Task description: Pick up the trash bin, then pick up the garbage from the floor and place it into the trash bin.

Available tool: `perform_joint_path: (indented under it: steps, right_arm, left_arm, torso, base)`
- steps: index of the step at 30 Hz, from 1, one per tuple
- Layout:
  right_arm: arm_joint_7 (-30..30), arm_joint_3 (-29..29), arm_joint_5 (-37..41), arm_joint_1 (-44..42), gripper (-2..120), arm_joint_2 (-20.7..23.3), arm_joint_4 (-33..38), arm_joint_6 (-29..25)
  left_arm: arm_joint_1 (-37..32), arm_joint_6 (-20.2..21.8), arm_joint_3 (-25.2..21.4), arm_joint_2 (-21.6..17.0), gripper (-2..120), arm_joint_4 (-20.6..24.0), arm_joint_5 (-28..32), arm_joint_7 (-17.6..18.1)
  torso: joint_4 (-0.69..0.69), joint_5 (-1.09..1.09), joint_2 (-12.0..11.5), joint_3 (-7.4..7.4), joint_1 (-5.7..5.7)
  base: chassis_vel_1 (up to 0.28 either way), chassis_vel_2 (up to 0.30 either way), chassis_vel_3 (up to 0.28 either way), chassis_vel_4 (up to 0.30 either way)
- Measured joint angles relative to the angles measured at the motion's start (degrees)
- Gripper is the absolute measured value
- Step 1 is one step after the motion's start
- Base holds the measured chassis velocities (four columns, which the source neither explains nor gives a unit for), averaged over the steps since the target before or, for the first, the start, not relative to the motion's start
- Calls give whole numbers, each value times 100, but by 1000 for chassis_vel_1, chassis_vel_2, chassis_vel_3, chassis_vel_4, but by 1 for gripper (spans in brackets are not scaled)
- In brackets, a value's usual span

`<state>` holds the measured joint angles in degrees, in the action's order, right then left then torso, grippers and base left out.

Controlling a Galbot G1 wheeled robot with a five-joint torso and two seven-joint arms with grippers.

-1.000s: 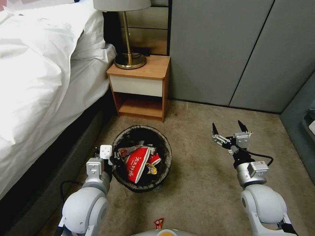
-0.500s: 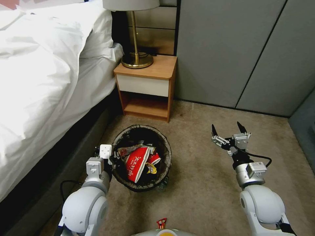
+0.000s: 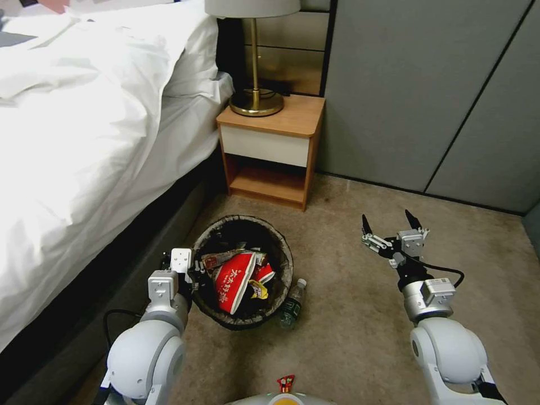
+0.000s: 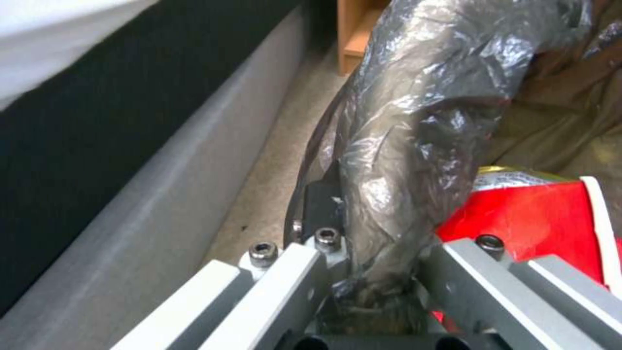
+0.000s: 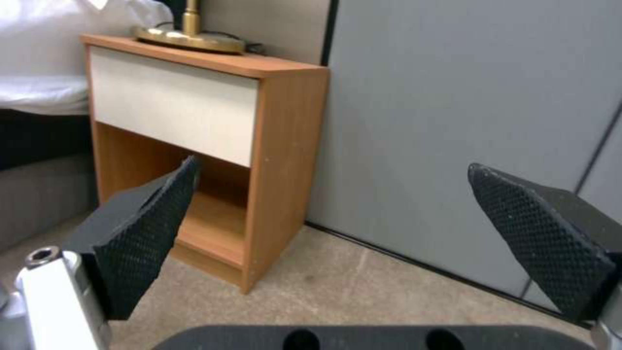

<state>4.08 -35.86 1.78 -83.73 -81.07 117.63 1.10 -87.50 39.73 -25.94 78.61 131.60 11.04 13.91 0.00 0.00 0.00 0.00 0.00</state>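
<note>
The trash bin (image 3: 283, 251), round with a dark bag folded over its rim, hangs in front of me on the left, beside the bed. My left gripper (image 3: 194, 275) is shut on its near-left rim; the left wrist view shows the fingers (image 4: 304, 272) pinching the crinkled bag (image 4: 415, 121). Garbage lies inside: a crushed red-and-white paper cup (image 3: 233, 281) (image 4: 531, 218) and yellow wrappers (image 3: 259, 289). A small plastic bottle (image 3: 291, 304) lies on the carpet by the bin's right side. A small red wrapper (image 3: 287, 383) sits at the bottom edge. My right gripper (image 3: 388, 220) (image 5: 332, 170) hovers open and empty.
A bed with white linen (image 3: 84, 140) and a dark base runs along the left. A wooden nightstand (image 3: 273, 152) with a brass lamp (image 3: 256, 101) stands ahead against grey wall panels (image 3: 422, 95). Bare tan carpet (image 3: 337, 253) lies between the bin and the right arm.
The whole view has shifted right, so the camera has moved. Both arms and the held bin keep their place before me. The bottle has come into sight beside the bin.
</note>
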Motion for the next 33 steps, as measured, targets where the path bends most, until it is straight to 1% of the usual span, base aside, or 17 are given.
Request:
perform_joint_path:
  steps: [25,27,30,32,33]
  right_arm:
    - [-59,51,15,-54,100,7,-25,37]
    - [-136,107,44,-74,100,-2,-23,96]
    - [-283,211,158,-104,100,16,30,249]
    - [-720,444,572,-99,100,141,191,816]
    - [-720,444,572,-99,100,141,191,816]
  left_arm:
    - [-50,-26,-5,-23,0,51,-17,-31]
    - [-47,-111,-5,-26,0,49,-73,-111]
    - [-46,-131,-5,-18,0,39,-113,-136]
    - [-49,-140,-4,-9,0,5,-139,-147]
    - [-49,-140,-4,-9,0,5,-139,-147]
  torso:
    - [0,0,0,0,0]
    - [1,0,0,0,0]
    - [-1,0,0,0,0]
    - [-2,-1,0,0,0]
    - [-2,-1,0,0,0]
  base:
    - [41,39,33,35]
    - [14,19,31,19]
    - [0,0,0,0]
    - [0,0,0,0]
    - [0,0,0,0]
